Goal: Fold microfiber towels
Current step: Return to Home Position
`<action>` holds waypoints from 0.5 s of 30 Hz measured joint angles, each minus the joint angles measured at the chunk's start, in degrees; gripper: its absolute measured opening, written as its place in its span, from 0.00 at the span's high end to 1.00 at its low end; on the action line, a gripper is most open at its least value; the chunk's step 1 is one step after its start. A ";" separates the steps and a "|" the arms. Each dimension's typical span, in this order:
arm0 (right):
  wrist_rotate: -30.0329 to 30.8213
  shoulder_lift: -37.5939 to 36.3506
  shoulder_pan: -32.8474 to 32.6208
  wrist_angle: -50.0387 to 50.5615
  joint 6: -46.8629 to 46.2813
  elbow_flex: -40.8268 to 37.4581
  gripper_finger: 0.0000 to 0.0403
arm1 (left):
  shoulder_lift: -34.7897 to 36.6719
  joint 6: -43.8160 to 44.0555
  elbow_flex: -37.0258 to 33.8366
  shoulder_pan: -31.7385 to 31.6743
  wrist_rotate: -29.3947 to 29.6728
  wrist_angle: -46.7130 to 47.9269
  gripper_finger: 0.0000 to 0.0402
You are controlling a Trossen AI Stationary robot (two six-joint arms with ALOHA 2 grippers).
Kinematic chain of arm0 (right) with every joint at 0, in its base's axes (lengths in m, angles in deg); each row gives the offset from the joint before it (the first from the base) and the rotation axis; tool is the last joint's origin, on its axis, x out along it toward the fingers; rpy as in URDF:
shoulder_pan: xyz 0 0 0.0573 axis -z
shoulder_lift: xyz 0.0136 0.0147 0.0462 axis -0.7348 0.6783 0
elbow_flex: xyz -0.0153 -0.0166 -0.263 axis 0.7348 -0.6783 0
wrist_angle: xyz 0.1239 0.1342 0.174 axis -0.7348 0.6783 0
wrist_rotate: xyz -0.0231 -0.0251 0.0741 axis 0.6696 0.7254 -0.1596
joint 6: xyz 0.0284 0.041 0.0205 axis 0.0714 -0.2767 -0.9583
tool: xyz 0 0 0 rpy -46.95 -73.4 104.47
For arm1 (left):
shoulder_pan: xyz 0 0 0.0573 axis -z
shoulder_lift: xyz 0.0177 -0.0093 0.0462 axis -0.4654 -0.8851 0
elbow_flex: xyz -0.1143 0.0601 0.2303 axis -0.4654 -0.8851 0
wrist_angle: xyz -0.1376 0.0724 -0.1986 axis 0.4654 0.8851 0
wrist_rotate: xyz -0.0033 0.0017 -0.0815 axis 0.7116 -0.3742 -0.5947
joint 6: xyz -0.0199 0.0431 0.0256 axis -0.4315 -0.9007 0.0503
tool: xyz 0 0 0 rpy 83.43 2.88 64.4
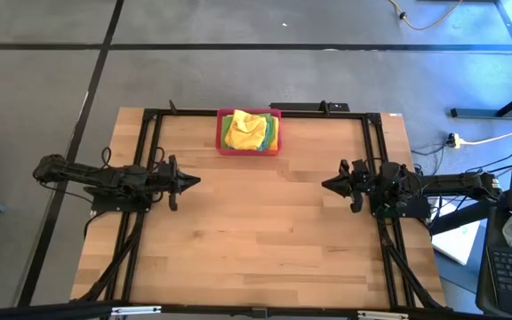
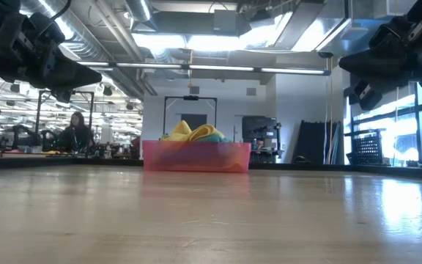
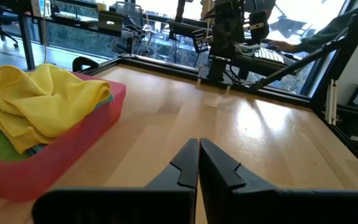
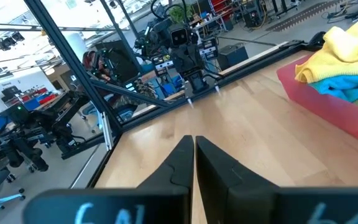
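Found the microfiber towels (image 1: 248,131) heaped in the pink tray (image 1: 248,152) at the bench's (image 1: 256,231) far edge, a yellow one on top, with the left gripper (image 1: 194,181) and right gripper (image 1: 327,185) raised at opposite sides, both closed tight and empty.

We see the pink tray (image 1: 248,152) holding piled microfiber towels (image 1: 274,133), a yellow towel (image 1: 245,127) uppermost. The left gripper (image 1: 192,181) lies off the tray's left, the right gripper (image 1: 330,185) off its right, both well apart from it.
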 joint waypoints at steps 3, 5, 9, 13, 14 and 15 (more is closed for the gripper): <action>0.00 0.00 0.02 0.00 -0.10 0.00 0.95 | 0.00 0.00 0.00 0.00 0.00 -0.02 1.00; 0.00 0.00 0.00 0.00 -0.08 0.00 0.95 | 0.00 0.00 0.00 0.00 0.00 -0.03 1.00; 0.00 0.00 0.01 0.00 -0.11 0.00 0.95 | 0.00 0.00 0.00 0.00 0.00 -0.04 0.98; 0.00 0.00 0.01 0.00 -0.06 0.00 0.95 | 0.00 0.00 0.00 0.00 -0.01 -0.06 0.96; 0.00 0.00 0.00 0.00 -0.08 0.00 0.95 | 0.00 0.00 0.00 0.00 0.00 -0.06 0.96; 0.00 0.00 0.02 0.00 -0.14 0.00 0.95 | 0.00 0.00 0.00 0.00 -0.02 -0.06 0.95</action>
